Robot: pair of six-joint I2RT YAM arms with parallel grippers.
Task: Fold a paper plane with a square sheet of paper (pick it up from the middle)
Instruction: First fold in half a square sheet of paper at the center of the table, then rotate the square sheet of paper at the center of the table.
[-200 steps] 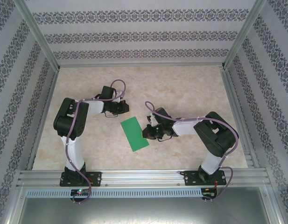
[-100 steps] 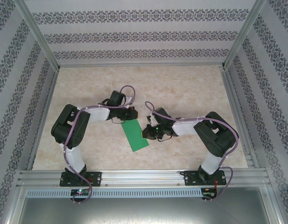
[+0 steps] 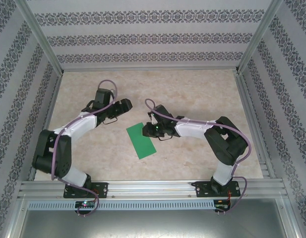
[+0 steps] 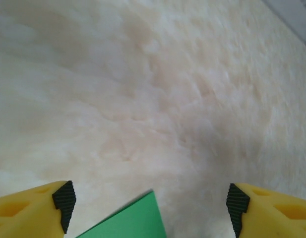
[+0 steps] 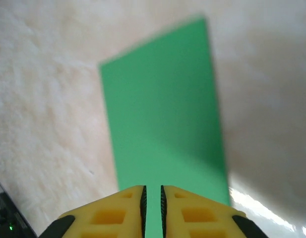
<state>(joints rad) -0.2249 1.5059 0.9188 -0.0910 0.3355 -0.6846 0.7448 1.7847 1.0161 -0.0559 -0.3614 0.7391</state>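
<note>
- A pale, cream-marbled tabletop (image 3: 202, 94) fills the floor of a booth with an aluminium frame and walls of grey floral-striped wallpaper (image 3: 153, 39).
- Nearest the camera, a ribbed aluminium rail (image 3: 153, 187) runs along the table's near edge. The two white-and-black robot arms are bolted to it, the left arm (image 3: 68, 134) on one side and the right arm (image 3: 222, 144) on the other.
- Just beyond the rail, about midway between the arms, a thin bright-green sheet of paper (image 3: 141, 141) lies flat on the tabletop. From above it shows as an oblong, longer than wide and turned at a slant.
- The right gripper (image 3: 150, 130) reaches in from the right and sits at the paper's far right corner.
- In the right wrist view, the right gripper (image 5: 153, 191) has its yellow fingers (image 5: 118, 208) drawn together, leaving only a thin slit with green in it. The paper (image 5: 162, 114) stretches away beyond the tips. I cannot tell whether the fingers nip its edge or only rest over it.
- Farther out, the left gripper (image 3: 125, 106) is stretched over bare table, near the paper's far end but apart from it.
- In the left wrist view, the left gripper (image 4: 150, 202) is spread wide. Its black pads (image 4: 64, 198) stand well apart and grasp nothing, with one corner of the paper (image 4: 128, 223) low between them.
</note>
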